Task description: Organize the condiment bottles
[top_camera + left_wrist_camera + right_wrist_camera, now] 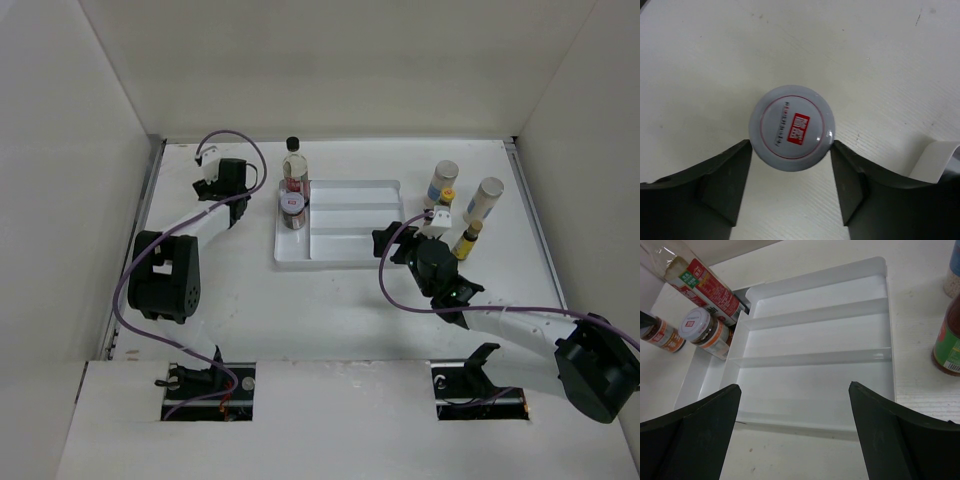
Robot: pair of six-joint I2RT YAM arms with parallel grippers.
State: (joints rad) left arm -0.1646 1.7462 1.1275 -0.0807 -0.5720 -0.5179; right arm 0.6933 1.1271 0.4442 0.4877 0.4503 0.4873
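A short red-labelled jar (791, 128) with a pale lid stands on the table, left of the white tray. My left gripper (790, 148) is shut on it, one fingertip against each side of the lid. In the top view this gripper (250, 183) hides the jar. A second red-labelled jar (292, 208) stands in the tray's left end. The clear black-capped bottle (294, 165) stands just behind it. Two pale shakers (441, 182) (485, 197) and two yellow-capped bottles (446, 197) (467, 238) stand right of the tray. My right gripper (795, 390) is open and empty at the tray's right edge.
The white stepped tray (350, 225) lies mid-table, its steps (815, 340) bare except at the left end. White walls close off the back and both sides. A dark green-labelled bottle (947, 340) stands close to my right finger.
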